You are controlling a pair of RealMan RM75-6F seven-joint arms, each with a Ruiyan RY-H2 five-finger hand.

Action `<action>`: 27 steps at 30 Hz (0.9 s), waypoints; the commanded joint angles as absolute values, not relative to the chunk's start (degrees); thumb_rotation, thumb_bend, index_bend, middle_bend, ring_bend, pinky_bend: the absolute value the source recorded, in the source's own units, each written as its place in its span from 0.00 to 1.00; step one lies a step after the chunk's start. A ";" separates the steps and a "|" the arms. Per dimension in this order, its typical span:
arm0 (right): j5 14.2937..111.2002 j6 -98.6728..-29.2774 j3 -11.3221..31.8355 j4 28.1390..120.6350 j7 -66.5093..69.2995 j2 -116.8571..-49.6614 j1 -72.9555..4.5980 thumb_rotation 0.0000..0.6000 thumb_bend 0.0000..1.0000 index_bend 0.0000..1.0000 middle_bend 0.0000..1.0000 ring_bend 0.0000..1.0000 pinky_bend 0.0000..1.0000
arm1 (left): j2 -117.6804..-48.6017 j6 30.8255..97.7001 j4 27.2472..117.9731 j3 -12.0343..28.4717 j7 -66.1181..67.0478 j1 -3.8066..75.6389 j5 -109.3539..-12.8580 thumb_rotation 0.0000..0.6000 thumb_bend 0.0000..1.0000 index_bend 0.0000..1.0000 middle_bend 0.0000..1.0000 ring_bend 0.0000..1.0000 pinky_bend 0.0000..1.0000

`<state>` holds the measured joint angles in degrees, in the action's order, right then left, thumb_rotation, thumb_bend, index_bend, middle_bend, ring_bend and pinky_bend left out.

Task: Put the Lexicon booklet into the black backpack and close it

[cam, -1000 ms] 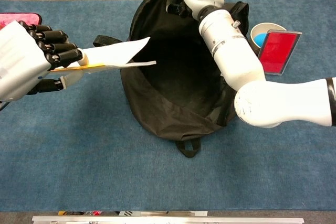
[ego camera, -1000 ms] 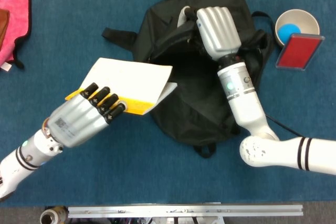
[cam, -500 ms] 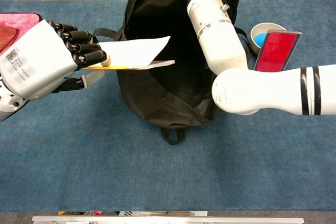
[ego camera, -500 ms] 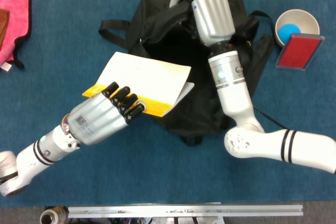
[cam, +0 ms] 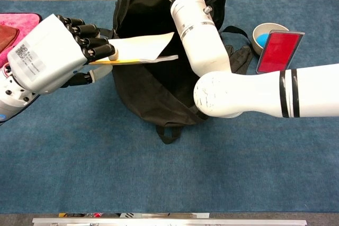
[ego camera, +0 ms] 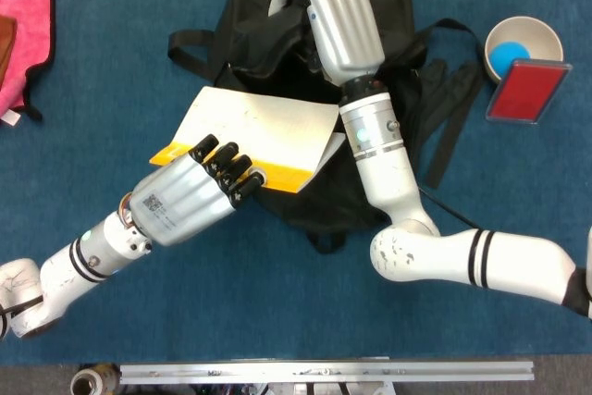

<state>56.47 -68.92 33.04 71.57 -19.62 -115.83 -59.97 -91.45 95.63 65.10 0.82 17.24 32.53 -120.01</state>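
The black backpack (ego camera: 277,43) (cam: 153,93) stands with its mouth held open on the blue table. My right hand (ego camera: 344,32) grips the upper rim of the bag's opening and lifts it; in the chest view only part of it shows at the top edge. My left hand (ego camera: 190,196) (cam: 55,56) holds the booklet (ego camera: 259,136) (cam: 140,50), white with a yellow-orange edge, by its near end. The booklet lies nearly flat, its far end over the bag's opening.
A beige bowl (ego camera: 524,46) with a blue ball (ego camera: 509,55) sits at the right, a red flat case (ego camera: 527,90) (cam: 275,51) leaning against it. A pink cloth (ego camera: 23,25) lies at the far left. Backpack straps (ego camera: 444,127) trail to the right.
My left hand has carried the booklet rightward so its end now reaches over the bag's opening. My right hand has pulled the bag's rim up and to the left.
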 commanded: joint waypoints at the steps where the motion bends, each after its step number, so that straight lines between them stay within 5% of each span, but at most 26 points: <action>1: 56.31 -68.55 32.45 70.66 -19.23 -116.13 -59.96 1.00 1.00 0.71 0.61 0.63 0.85 | -91.41 95.84 64.88 0.59 17.20 32.39 -119.82 1.00 0.40 0.75 0.70 0.60 0.77; 27: 55.43 -66.89 32.59 66.75 -14.11 -118.10 -59.22 1.00 1.00 0.71 0.61 0.63 0.85 | -91.40 97.73 64.82 0.55 17.58 32.39 -118.11 1.00 0.39 0.75 0.70 0.60 0.77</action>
